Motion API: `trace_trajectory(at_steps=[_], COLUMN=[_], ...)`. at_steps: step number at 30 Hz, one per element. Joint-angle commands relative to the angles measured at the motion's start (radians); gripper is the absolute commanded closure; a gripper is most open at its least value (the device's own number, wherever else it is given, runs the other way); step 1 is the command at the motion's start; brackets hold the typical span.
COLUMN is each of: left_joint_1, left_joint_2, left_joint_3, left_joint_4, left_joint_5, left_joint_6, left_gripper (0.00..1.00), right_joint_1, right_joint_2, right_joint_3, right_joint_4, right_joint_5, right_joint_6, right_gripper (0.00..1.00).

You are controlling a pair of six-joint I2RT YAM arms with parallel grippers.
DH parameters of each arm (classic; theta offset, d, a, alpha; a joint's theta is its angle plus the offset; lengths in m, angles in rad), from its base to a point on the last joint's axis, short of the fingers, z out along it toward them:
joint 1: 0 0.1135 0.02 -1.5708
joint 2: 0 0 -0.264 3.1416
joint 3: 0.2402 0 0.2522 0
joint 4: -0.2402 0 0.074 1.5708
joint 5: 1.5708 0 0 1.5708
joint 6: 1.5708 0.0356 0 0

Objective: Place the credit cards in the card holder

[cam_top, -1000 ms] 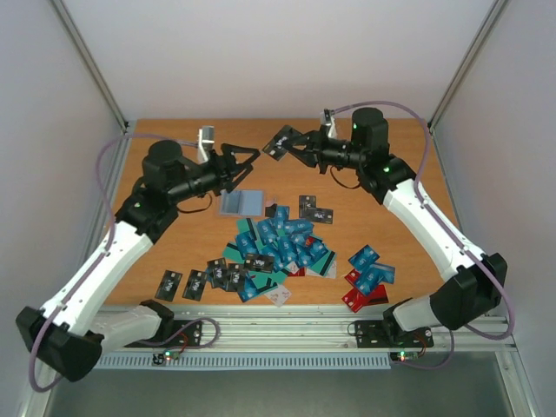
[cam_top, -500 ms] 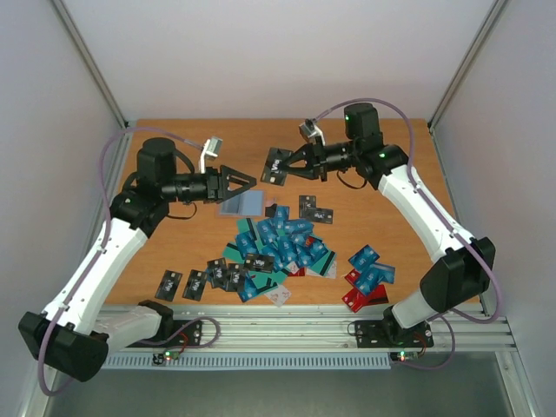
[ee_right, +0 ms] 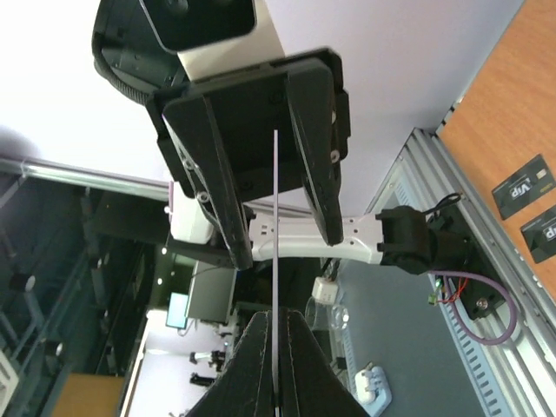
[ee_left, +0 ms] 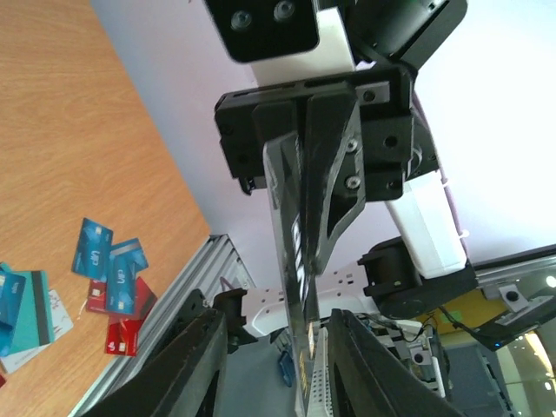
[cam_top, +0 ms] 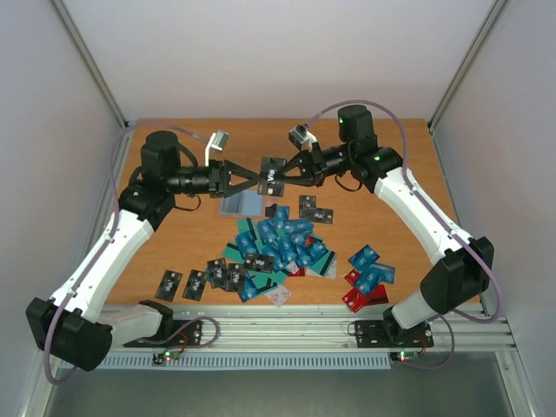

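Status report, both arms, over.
Right gripper shut on black card, mid-air. Left gripper open, fingers either side of it. Card holder lies flat, untouched. Nothing blocking.

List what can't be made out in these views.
Card holder: top view, far edge hidden by the left gripper; outside both wrist views.
Black card in the right gripper: edge-on in right wrist view, print not visible there.
Card pile: lower cards buried, top view.

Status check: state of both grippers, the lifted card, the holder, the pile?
right gripper: shut on the black card.
left gripper: open, fingers either side of that card.
black card: held in the air.
card holder: flat on the table, ungripped.
card pile: loose on the table.
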Motion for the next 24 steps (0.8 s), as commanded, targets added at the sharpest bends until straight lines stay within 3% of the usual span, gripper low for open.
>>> trace_trajectory(at_steps=[1, 12, 17, 21, 24], left_joint_1=[0.004, 0.005, 0.005, 0.005, 0.005], left_joint_2=[0.002, 0.007, 0.013, 0.018, 0.019], left_joint_3=[-0.006, -0.042, -0.051, -0.052, -0.052], left_joint_4=[0.156, 0.225, 0.229, 0.228, 0.227], left_joint_5=[0.045, 0.076, 0.086, 0.092, 0.097], left_joint_6=[-0.076, -0.149, -0.156, -0.161, -0.164], left_gripper=[0.67, 0.90, 0.89, 0.78, 0.76], right_joint_1=[0.031, 0.056, 0.059, 0.059, 0.059], right_joint_2=[-0.019, -0.005, -0.005, 0.000, 0.000], right_joint_3=[0.026, 0.061, 0.064, 0.073, 0.076], right_joint_4=[-0.001, -0.074, -0.093, -0.133, -0.139], right_joint_5=[-0.046, -0.042, -0.038, -0.030, -0.026], right_joint_6=[-0.046, -0.111, -0.133, -0.166, -0.176], right_gripper=[0.99, 0.99, 0.99, 0.99, 0.99])
